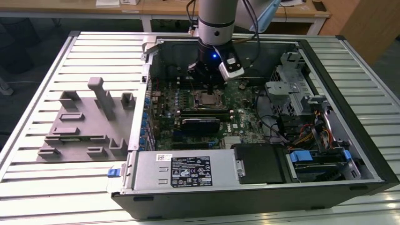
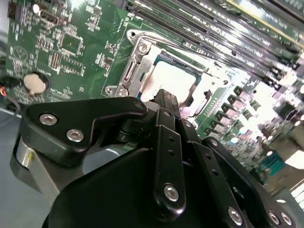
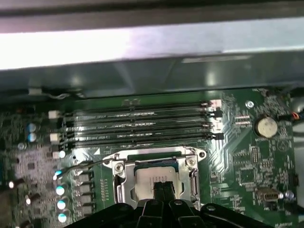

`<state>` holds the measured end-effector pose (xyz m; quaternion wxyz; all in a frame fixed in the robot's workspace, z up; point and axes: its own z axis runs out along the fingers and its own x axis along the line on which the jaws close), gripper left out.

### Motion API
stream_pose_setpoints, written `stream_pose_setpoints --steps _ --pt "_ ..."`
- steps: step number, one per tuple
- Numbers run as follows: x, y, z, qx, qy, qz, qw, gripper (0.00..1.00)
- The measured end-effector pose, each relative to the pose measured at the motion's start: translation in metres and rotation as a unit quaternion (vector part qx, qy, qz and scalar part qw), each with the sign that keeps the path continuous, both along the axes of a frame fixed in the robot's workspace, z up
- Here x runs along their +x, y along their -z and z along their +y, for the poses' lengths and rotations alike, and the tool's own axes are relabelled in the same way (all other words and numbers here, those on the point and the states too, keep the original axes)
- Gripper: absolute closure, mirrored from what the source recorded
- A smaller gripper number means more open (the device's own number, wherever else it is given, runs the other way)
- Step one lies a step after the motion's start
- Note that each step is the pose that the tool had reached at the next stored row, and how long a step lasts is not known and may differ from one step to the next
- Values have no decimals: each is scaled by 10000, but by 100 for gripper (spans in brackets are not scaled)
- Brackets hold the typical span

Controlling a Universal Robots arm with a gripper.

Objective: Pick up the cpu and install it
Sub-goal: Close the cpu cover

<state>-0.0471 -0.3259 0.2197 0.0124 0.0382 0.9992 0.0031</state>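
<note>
- The gripper (image 1: 209, 87) hung inside the open computer case (image 1: 250, 202) as I watched the exterior view, low over the motherboard (image 1: 244, 101) and directly above the processor socket.
- The cpu (image 3: 145, 183) lay flat within the metal socket frame (image 3: 118, 183) in the first wrist view, its pale silvery top bright under the light, beside the row of dark memory slots (image 3: 142, 124).
- The gripper's fingers (image 3: 162, 187) appeared pressed together into a single dark tip with nothing between them, poised over the middle of the chip's near edge. I could not tell whether the tip touched the metal.
- The second wrist view showed the same tip (image 2: 166, 99) standing over the cpu (image 2: 173, 76), with the socket frame (image 2: 135, 66) surrounding the chip and a coin battery (image 2: 34, 81) well off across the green board.
- On the slatted table (image 1: 37, 187), at the exterior view's left and outside the case, sat a grey moulded fixture block (image 1: 81, 126).
</note>
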Motion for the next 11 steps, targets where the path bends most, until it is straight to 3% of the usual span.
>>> stream_pose_setpoints --steps 5,11 --pt "-1 3 -2 -42 -97 1 9999 89" --pt "-1 26 -29 -43 -84 0 10000 89"
